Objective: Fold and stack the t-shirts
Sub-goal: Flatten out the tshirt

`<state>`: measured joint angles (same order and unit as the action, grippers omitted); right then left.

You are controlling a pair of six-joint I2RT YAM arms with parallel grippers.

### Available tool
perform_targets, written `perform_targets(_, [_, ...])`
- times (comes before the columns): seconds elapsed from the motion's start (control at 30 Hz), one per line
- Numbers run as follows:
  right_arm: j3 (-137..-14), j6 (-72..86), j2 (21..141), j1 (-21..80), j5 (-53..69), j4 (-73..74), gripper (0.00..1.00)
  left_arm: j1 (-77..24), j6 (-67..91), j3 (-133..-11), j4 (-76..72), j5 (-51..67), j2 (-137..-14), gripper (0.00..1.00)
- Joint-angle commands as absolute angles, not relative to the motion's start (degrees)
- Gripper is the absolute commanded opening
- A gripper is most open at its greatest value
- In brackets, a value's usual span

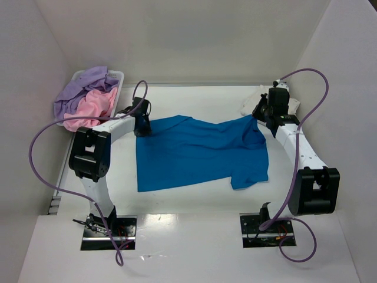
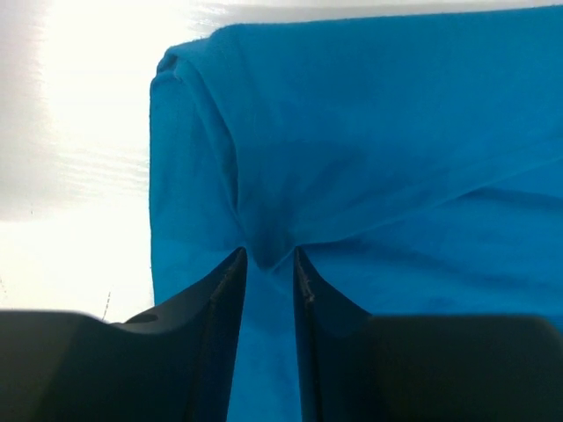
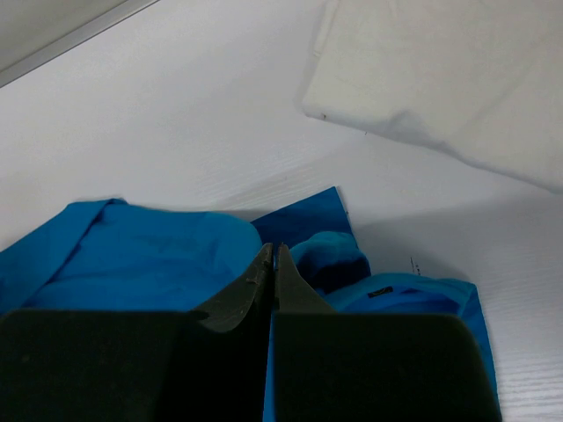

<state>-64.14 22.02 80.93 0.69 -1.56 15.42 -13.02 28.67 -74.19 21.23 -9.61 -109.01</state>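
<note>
A bright blue t-shirt [image 1: 200,154] lies spread across the middle of the table. My left gripper [image 1: 142,125] is at its far left corner and is closing on the cloth. In the left wrist view the blue t-shirt [image 2: 396,132] puckers into folds that run to my left gripper's tips [image 2: 268,255]. My right gripper [image 1: 264,115] is at the far right corner, shut on the blue t-shirt [image 3: 132,255], with a thin strip of cloth between the tips of my right gripper [image 3: 271,251]. A white t-shirt [image 1: 250,105] lies behind it and also shows in the right wrist view [image 3: 440,70].
A white plastic basket [image 1: 119,75] stands at the far left, holding a lavender shirt [image 1: 79,88] and a pink shirt [image 1: 93,107]. White walls close in the table at the back and on both sides. No dark red shirt is in view.
</note>
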Motion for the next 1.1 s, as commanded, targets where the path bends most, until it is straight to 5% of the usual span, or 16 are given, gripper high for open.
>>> perform_targets(0.0, [-63.5,21.4,81.0,0.2,-2.4,12.1,0.00,-13.1,28.6,-74.4,19.1,-9.4,-110.3,0.34])
perform_targets(0.23, [-63.5,21.4,81.0,0.2,-2.4,12.1,0.00,-13.1,28.6,-74.9,19.1,-8.8,-111.5,0.28])
perform_targets(0.5, [-63.5,21.4,81.0,0.2,-2.9,12.1,0.00,-13.1,28.6,-75.4,19.7,-9.3,-109.7,0.00])
perform_targets(1.07, [-63.5,21.4,81.0,0.7,-2.9,12.1,0.00,-11.4,26.9,-81.0,22.8,-6.9,-98.4,0.04])
